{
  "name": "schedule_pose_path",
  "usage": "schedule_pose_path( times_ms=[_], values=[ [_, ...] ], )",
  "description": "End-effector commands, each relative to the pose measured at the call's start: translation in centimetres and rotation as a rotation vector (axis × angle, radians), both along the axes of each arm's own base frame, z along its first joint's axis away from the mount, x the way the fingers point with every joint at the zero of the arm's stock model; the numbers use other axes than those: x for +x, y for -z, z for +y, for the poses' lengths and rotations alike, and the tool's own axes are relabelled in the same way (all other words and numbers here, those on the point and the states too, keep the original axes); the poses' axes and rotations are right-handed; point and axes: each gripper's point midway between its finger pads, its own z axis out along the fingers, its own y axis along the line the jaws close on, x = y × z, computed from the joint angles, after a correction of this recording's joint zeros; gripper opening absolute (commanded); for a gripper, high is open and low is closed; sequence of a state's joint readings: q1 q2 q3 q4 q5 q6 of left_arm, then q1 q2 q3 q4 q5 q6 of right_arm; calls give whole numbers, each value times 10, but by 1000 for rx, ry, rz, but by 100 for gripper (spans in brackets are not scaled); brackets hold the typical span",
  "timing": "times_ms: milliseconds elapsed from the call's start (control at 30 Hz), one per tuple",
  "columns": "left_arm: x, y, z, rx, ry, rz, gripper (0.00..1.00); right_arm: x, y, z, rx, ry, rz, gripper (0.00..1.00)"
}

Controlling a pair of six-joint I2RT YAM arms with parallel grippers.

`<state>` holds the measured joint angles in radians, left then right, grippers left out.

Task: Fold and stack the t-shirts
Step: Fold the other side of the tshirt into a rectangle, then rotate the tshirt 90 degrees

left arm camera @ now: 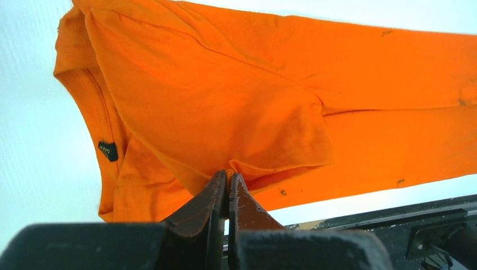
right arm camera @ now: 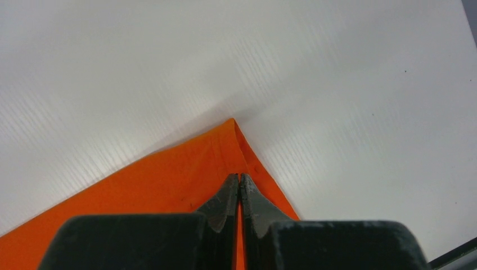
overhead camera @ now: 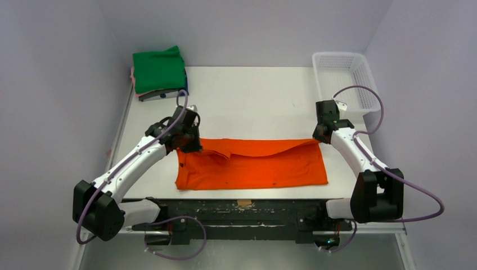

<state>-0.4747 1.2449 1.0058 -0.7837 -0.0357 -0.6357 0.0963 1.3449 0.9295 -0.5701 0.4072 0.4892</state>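
The bright orange t-shirt (overhead camera: 253,169) lies spread sideways at the table's near middle, its far edge partly folded over. My left gripper (overhead camera: 189,145) is shut on a fold of the shirt's far left part; the left wrist view shows its tips (left arm camera: 228,179) pinching orange cloth (left arm camera: 225,84) near the sleeve and collar label. My right gripper (overhead camera: 319,136) is shut on the shirt's far right corner; the right wrist view shows its tips (right arm camera: 239,180) on that corner (right arm camera: 169,185). A folded green t-shirt (overhead camera: 159,70) tops a stack at the back left, with pink (overhead camera: 134,79) and dark blue (overhead camera: 184,85) edges under it.
A white mesh basket (overhead camera: 343,79) stands at the back right corner. The white table (overhead camera: 253,101) shows bare between the shirt and the back wall. Grey walls close in on both sides. The arms' black base rail runs along the near edge.
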Motion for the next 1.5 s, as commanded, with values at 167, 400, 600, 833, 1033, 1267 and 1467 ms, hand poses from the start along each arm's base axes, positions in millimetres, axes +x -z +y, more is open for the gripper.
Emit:
schedule_pose_path(
  times_ms=[167,400,600,833,1033,1267,1467],
  values=[
    [-29,13,11,-3,-60,38,0,-3,-5,-9,-43,39,-14,0],
    [-75,49,5,-68,-67,194,1,-1,0,-16,-73,76,-1,2],
    [-114,65,-7,-149,-47,299,29,-3,1,-24,-104,124,1,28],
    [-112,38,-3,-148,-30,239,83,-4,-11,-20,-76,130,-39,55],
    [-66,24,-14,-156,-108,148,100,14,-4,66,244,-221,-119,69],
    [-2,70,-34,-187,-306,214,100,-7,33,130,289,-459,18,73],
    [55,105,-47,-168,-436,251,100,-13,58,141,351,-477,66,73]
  ],
)
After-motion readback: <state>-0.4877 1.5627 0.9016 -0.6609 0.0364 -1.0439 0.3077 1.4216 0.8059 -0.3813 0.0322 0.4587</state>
